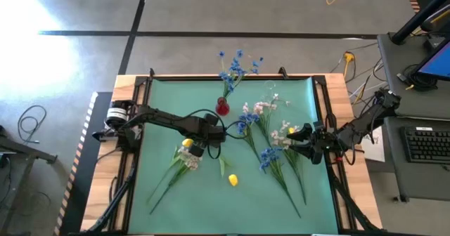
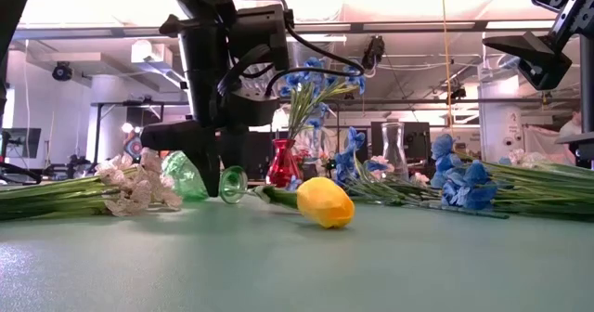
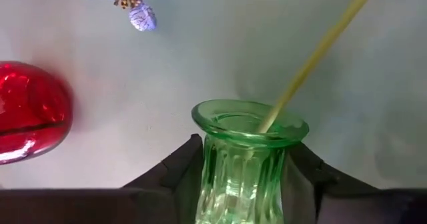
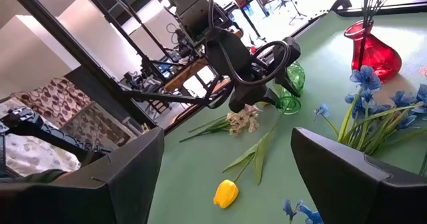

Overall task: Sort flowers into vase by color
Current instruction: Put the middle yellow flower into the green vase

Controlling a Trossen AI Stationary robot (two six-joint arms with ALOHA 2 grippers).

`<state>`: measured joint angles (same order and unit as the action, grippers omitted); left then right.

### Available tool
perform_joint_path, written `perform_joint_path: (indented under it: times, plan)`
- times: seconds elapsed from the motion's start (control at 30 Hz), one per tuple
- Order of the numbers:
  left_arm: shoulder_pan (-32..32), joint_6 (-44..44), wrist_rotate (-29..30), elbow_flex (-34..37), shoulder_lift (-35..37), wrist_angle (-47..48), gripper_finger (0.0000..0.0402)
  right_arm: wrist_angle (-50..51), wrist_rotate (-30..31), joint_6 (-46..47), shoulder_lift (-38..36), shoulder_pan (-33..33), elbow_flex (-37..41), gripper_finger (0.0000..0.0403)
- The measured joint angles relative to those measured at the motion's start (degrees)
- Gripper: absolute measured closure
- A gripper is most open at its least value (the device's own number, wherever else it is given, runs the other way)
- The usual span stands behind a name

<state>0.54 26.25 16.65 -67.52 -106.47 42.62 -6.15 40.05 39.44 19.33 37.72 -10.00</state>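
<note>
Yellow flower [image 4: 226, 193] on mat; red vase [image 4: 373, 51] holding stems.

Green vase [image 3: 243, 164]: clear ribbed glass, glossy, held between matt black plastic-looking fingers [image 3: 175, 167] of the left gripper [image 3: 243, 184]. Red vase [image 1: 222, 109] near the table's far edge: glossy translucent glass. Mat [image 1: 211, 201]: matt green, smooth. Table [image 1: 102, 194] rim: bare light wood along the left and right edges. Yellow flower [image 2: 325, 201]: smooth, slightly satin bud, plastic or fabric, can't tell. Blue flowers [image 2: 464, 184]: fabric-like matt petals. Right gripper [image 4: 227, 177]: matt dark fingers.
</note>
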Motion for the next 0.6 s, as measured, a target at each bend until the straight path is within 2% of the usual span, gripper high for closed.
perform_joint_path:
  times: [0.2, 0.3, 0.47, 0.6]
  plan:
    - [-0.1, -0.4, -0.2, -1.0, 0.2, 1.2, 0.0337, 0.0, 0.0, 0.0, 0.0, 0.0, 0.0, 0.0083]
    - [-0.1, -0.3, -0.1, -1.0, 0.3, 1.2, 0.0358, 0.0, 0.0, 0.0, 0.0, 0.0, 0.0, 0.0083]
    - [-0.1, -0.2, -0.6, -1.1, 0.4, 1.1, 0.0363, 0.0, 0.0, 0.0, 0.0, 0.0, 0.0, 0.0083]
    - [-0.1, -0.9, -1.1, -1.0, 0.4, 0.9, 0.034, 0.0, 0.0, 0.0, 0.0, 0.0, 0.0, 0.0083]
